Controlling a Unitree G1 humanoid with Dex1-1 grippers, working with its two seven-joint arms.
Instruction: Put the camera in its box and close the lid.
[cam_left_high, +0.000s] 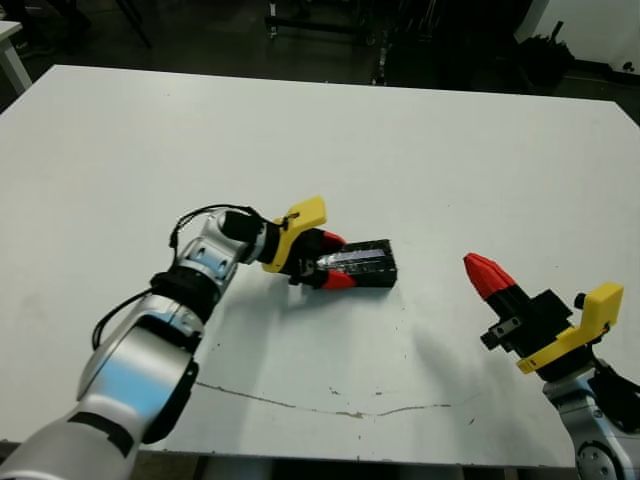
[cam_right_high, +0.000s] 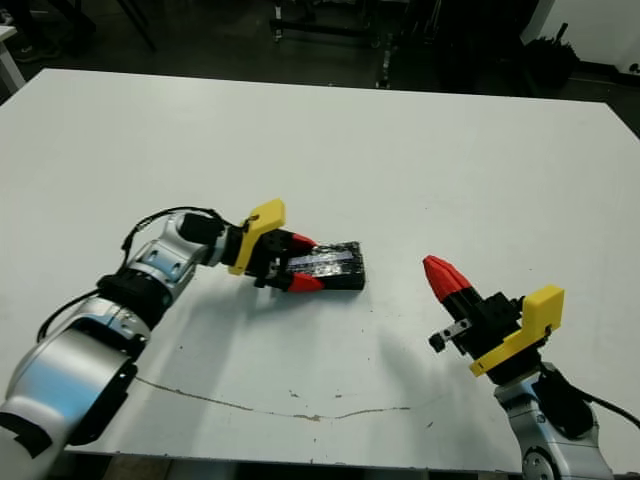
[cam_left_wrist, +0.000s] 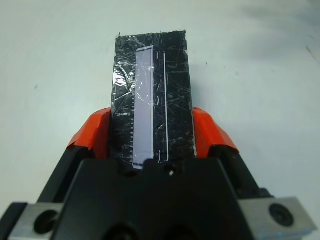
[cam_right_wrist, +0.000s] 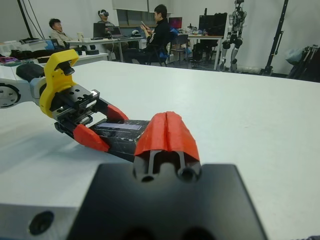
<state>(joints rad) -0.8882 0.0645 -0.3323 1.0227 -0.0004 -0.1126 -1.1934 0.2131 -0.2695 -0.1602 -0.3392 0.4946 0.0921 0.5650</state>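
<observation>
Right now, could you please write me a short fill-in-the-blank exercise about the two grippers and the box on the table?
1. The left gripper has one red fingertip on each ____ of the box.
2. The shiny lid lies ____ the box.
3. The right gripper holds its fingers ____ and grips nothing.
4. The box rests on the ____ table.

Missing words: side; on top of; together; white

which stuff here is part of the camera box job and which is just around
Part of the job:
- lid, shiny, already on the box
- left gripper, a finger on each long side of the box
- right gripper, shut and holding nothing, off to the side

Just around:
- white table
- people at desks beyond the table
</observation>
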